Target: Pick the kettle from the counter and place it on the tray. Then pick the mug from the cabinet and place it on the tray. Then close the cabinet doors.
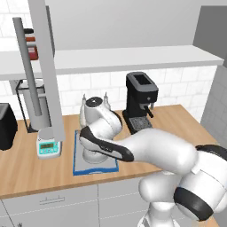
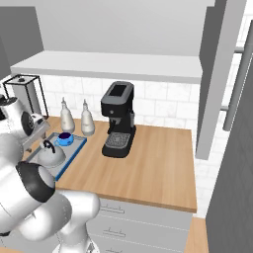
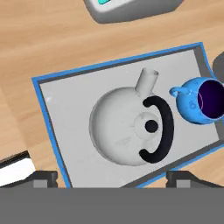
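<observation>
Kettle (image 3: 131, 131) sitting mid-tray (image 3: 65, 113), mug (image 3: 199, 103) set just to its right near the rim, apparently leaving each room; jaws spread wide above, gripping nothing (cabinet door (image 1: 46, 66) open, closing left to do)

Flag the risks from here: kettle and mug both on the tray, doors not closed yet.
1. The open gripper hangs directly over the kettle and mug; a careless retreat could clip the kettle's handle or knock the mug, which sits close to the tray rim.
2. The cabinet door hangs open above the scale; the swinging arm could hit it.
</observation>
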